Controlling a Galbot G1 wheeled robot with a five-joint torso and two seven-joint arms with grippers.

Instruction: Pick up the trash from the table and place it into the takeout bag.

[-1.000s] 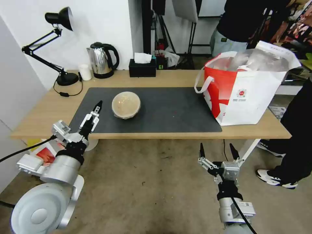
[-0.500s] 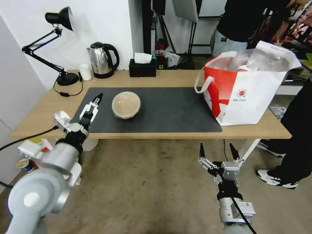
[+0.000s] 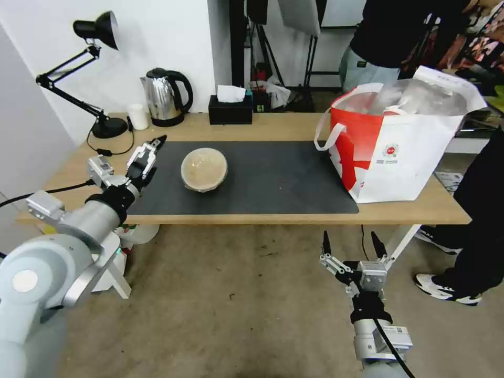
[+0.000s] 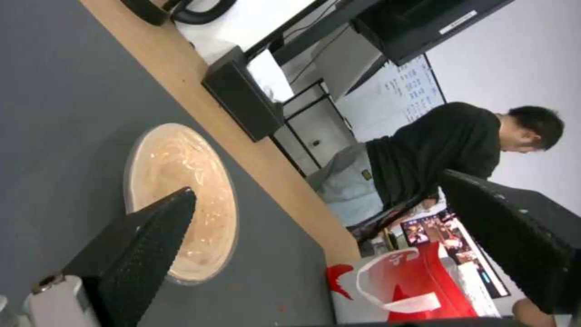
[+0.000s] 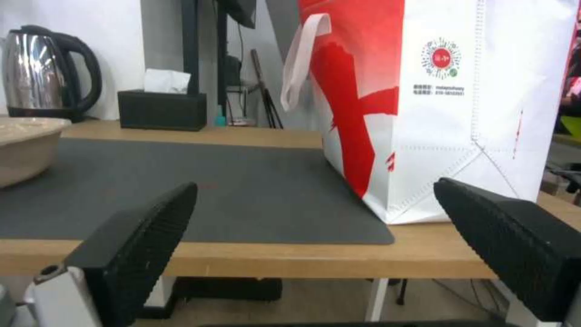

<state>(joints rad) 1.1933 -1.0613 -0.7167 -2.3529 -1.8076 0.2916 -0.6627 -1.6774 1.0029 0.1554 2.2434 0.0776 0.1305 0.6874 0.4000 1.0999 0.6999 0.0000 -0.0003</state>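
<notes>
Reach step: left gripper [image 3: 148, 153] spread, empty, over mat [image 3: 273, 178]; bowl [image 3: 204, 169] just beyond fingertips, bag [image 3: 404, 147] far past. Next: straddle rim, clamp. Right gripper [image 3: 350, 243] spread, parked below table [image 3: 68, 178] edge.

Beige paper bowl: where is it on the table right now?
In the head view the beige paper bowl sits on the left half of the dark grey mat, just right of the open left tool and far left of the takeout bag.
</notes>
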